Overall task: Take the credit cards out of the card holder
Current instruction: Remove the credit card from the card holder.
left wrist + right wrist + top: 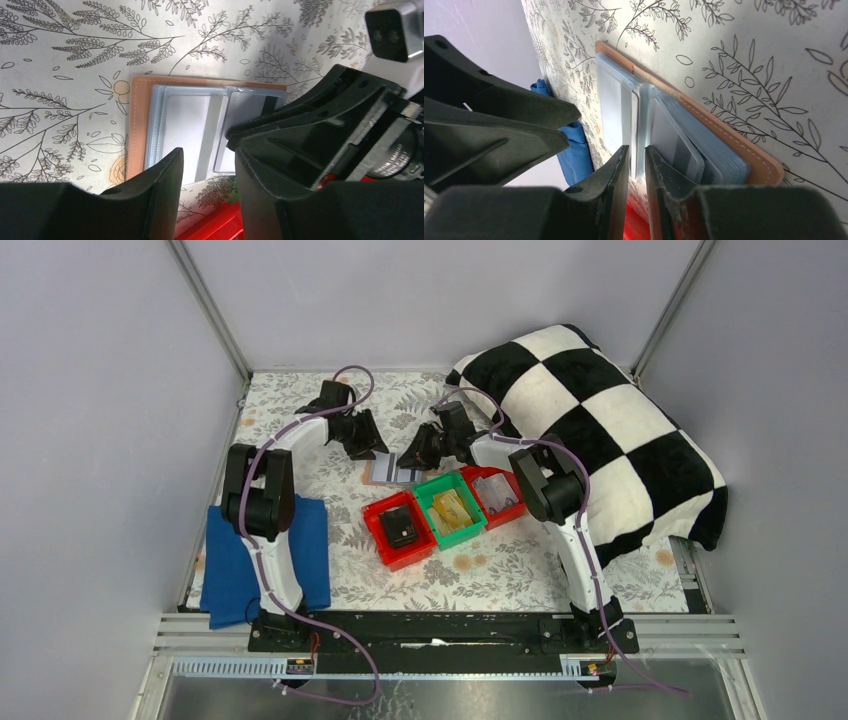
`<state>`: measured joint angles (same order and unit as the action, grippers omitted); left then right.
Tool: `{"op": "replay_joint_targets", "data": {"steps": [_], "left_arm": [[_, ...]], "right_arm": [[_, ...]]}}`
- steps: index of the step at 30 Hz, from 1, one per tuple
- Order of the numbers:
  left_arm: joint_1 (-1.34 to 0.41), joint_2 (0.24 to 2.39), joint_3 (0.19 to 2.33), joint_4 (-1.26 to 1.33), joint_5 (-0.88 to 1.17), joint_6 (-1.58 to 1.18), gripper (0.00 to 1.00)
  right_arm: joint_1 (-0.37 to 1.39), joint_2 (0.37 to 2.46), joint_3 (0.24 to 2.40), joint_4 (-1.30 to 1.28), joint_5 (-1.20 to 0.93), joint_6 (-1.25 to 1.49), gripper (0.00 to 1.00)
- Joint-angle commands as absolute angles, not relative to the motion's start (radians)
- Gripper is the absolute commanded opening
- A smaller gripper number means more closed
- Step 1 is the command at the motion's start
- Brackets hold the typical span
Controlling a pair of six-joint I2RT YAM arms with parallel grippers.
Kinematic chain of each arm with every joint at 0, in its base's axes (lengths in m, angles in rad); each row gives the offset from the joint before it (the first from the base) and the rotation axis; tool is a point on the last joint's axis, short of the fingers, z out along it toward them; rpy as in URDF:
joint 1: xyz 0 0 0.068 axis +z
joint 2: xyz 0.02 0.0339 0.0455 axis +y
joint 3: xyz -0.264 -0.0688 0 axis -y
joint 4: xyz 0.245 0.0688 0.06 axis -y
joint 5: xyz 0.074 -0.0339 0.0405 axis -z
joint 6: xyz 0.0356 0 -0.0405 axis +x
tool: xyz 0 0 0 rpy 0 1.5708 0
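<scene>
The floral table [303, 380] is bearing the card holder [137, 125], lying open just beyond the bins [372, 525], credit cards [674, 145] inside. The left gripper [207, 152] is hanging spread above it. The right gripper [636, 152] is standing nearly closed at the sleeves, grip unclear.

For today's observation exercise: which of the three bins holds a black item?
The left red bin; the green bin holds yellowish things, the right red bin pale ones.
</scene>
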<state>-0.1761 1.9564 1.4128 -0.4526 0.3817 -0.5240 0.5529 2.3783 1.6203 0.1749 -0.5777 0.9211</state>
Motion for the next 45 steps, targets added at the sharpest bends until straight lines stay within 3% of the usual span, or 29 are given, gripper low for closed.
{"op": "replay_joint_targets", "data": {"steps": [1,24,45], "left_arm": [[-0.175,1.98,1.405,-0.425,0.382,-0.521,0.47],[-0.175,2.005,1.387,-0.448,0.334,-0.512,0.47],[-0.213,2.046,1.407,-0.457,0.418,-0.501,0.47]], "right_arm": [[0.546,2.402,1.621,0.161,-0.575,0.91,0.26],[0.545,2.404,1.623,0.161,-0.578,0.908,0.26],[0.545,2.407,1.619,0.171,-0.584,0.92,0.26]]}}
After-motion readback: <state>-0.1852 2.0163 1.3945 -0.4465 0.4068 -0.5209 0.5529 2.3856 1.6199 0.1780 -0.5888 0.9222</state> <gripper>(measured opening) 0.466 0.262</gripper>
